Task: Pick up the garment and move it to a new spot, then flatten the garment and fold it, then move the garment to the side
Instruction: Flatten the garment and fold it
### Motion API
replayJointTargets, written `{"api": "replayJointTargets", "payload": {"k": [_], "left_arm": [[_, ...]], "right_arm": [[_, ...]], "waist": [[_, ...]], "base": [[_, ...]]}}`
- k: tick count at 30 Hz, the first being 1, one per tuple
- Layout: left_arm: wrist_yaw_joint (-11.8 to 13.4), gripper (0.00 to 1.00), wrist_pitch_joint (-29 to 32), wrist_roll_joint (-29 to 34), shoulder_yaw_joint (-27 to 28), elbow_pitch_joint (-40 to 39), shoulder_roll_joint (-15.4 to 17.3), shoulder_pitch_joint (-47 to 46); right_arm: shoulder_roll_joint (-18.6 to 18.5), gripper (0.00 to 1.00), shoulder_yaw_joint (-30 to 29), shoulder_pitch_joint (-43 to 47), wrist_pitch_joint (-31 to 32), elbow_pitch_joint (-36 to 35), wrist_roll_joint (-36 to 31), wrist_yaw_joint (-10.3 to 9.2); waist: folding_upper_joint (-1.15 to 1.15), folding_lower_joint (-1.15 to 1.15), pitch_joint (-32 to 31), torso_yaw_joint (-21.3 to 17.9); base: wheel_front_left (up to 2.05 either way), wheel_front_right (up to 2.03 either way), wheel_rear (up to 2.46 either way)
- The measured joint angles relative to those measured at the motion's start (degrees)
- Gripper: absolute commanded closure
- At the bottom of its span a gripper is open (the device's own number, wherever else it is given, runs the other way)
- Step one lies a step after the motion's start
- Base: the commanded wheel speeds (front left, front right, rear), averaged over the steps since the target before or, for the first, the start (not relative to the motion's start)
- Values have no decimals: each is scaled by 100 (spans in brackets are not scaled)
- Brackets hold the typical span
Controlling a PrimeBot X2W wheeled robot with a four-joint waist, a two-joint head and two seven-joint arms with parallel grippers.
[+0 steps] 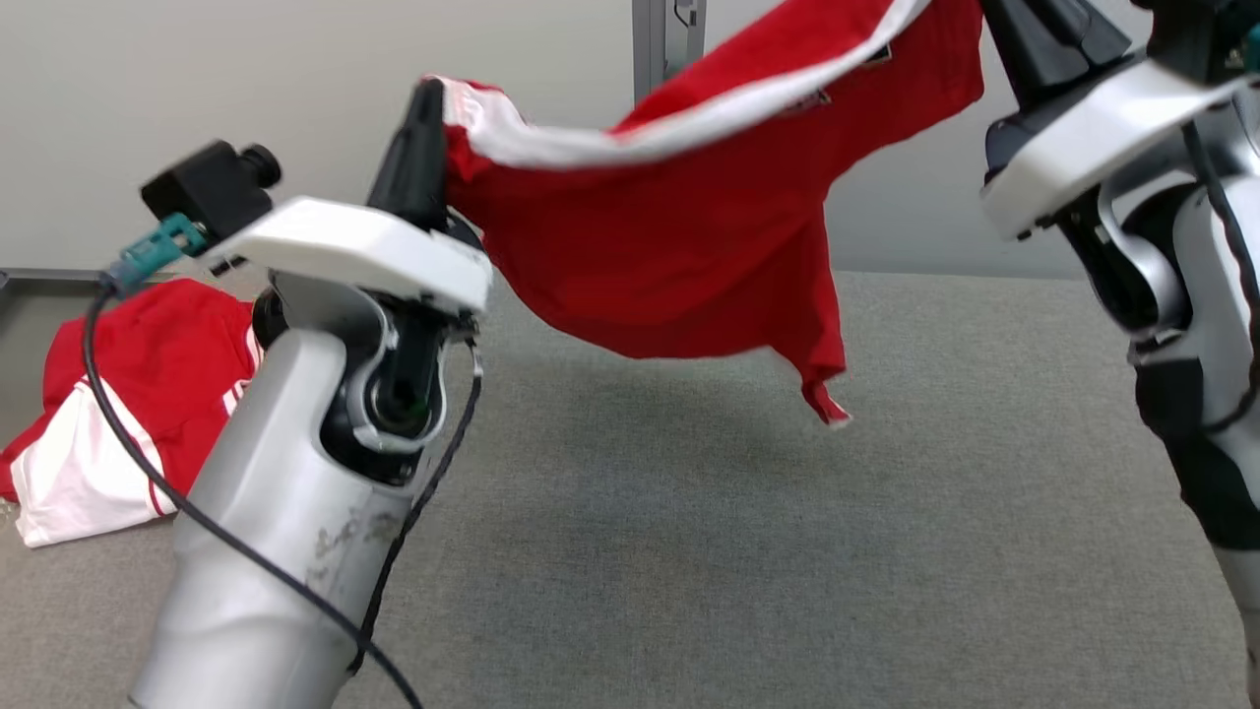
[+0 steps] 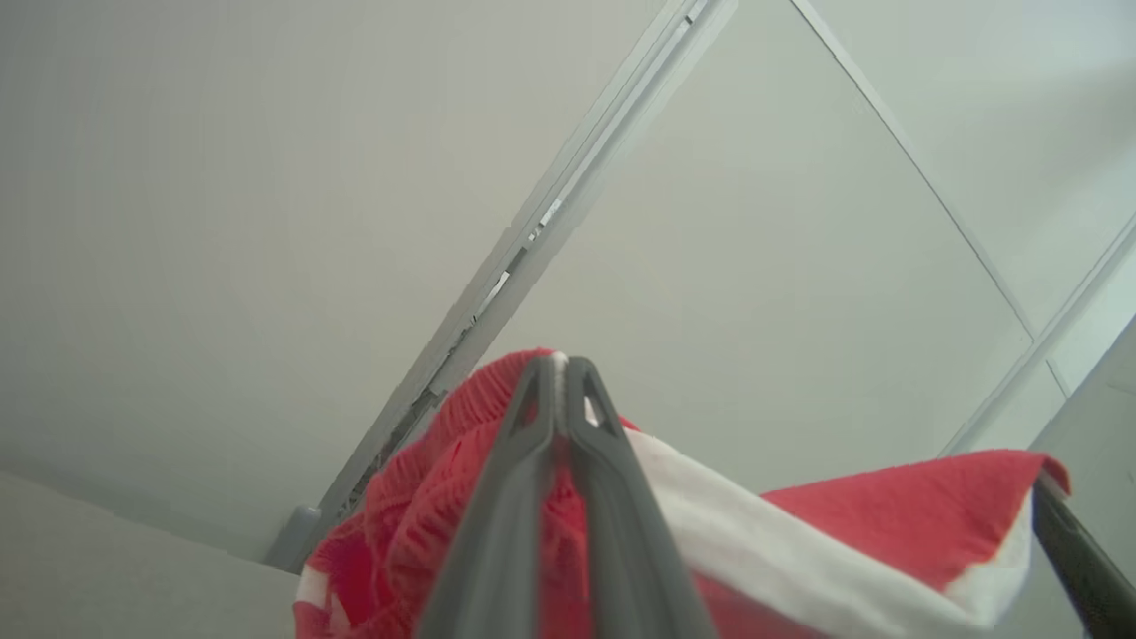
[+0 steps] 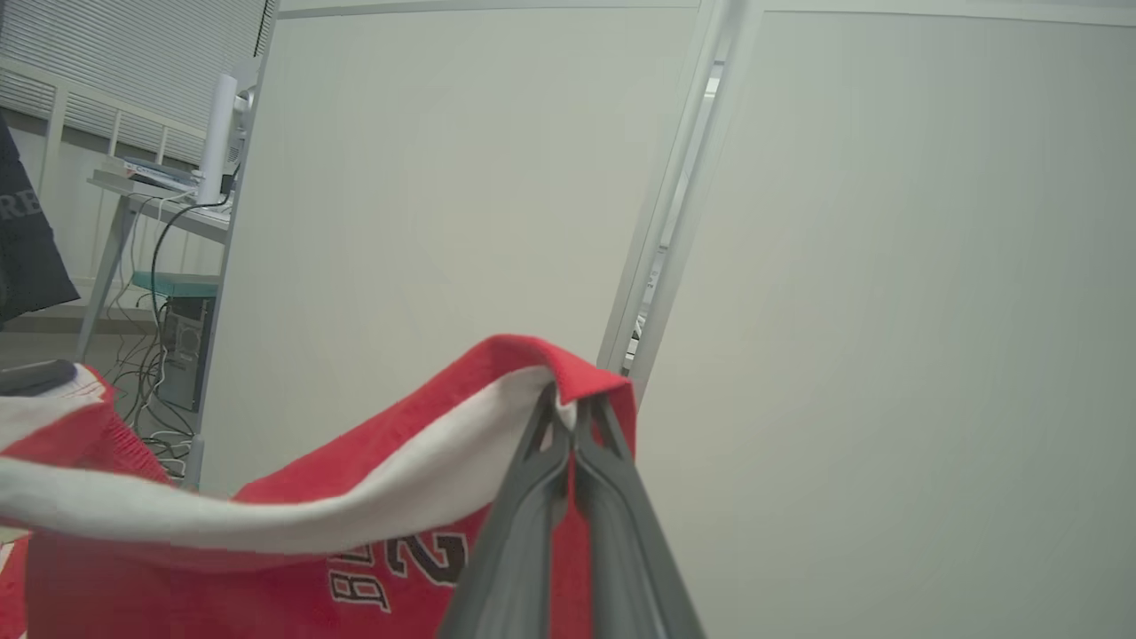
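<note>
Now, with the left hand (image 2: 557, 364) and the right hand (image 3: 571, 406) each clamped on the white-trimmed edge of the red garment (image 1: 679, 246), which sags in the air above the grey counter (image 1: 689, 571), they should draw apart evenly and lower it flat, right of the other jersey (image 1: 148, 394).

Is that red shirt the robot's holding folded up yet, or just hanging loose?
Hanging loose, not folded. The red shirt sags in the air between the left gripper and right gripper, above the grey surface.

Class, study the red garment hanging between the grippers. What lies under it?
Grey tabletop lies under the garment, with a gap between. The cloth hides part of the wall behind.
</note>
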Motion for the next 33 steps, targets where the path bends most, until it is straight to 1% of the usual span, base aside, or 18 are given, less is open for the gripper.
{"api": "replayJointTargets", "payload": {"k": [1, 4, 7, 12, 17, 20, 22, 24, 26, 28, 30, 33], "left_arm": [[125, 100, 8, -126, 108, 77, -74, -71], [403, 100, 8, -425, 325, 256, -219, -248], [526, 100, -26, -564, 371, 397, -283, -368], [740, 100, -314, -721, 582, 610, -335, -464], [905, 100, -583, -895, 756, 749, -363, -460], [1043, 100, -648, -1135, 849, 781, -375, -433], [1161, 100, -641, -1438, 864, 790, -376, -428], [1292, 100, -650, -1688, 793, 776, -380, -453], [1417, 100, -711, -1864, 735, 761, -386, -601], [1521, 100, -776, -1898, 679, 749, -380, -880], [1544, 100, -824, -1772, 636, 820, -383, -1263], [1537, 100, -805, -1678, 572, 1163, -371, -1683]], "right_arm": [[35, 100, -4, -97, -24, 164, -20, 0], [308, 100, -171, -320, -48, 677, 90, 0], [523, 100, -200, -405, 31, 1096, 290, 0], [728, 100, -430, -509, 313, 1639, 646, 0], [911, 100, -620, -431, 669, 1889, 1166, 0], [995, 100, -926, -338, 891, 2034, 1488, 0], [1047, 100, -1127, -341, 1004, 2121, 1618, 0], [1093, 100, -1246, -386, 1056, 2171, 1638, 0], [1121, 100, -1301, -541, 1028, 2192, 1517, 0], [1143, 100, -1392, -782, 982, 2191, 1380, 0], [1169, 100, -1454, -1094, 854, 2205, 1226, 0], [1211, 100, -1525, -1466, 615, 2416, 912, 0]], "waist": [[0, 0, -22, 4], [0, 0, -85, 6], [0, 0, -135, 10], [0, 0, -179, 2], [0, 0, -184, -2], [0, 0, -160, -2], [0, 0, -121, -8], [0, 0, -56, -17], [0, 0, 35, -28], [0, 0, 162, -43], [0, 0, 348, -61], [0, 0, 657, -104]], "base": [[0, 0, 0], [0, 0, 0], [0, 0, 0], [0, 0, 0], [0, 0, 0], [0, 0, 0], [0, 0, 0], [0, 0, 0], [0, 0, 0], [0, 0, 0], [0, 0, 0], [0, 0, 0]]}}
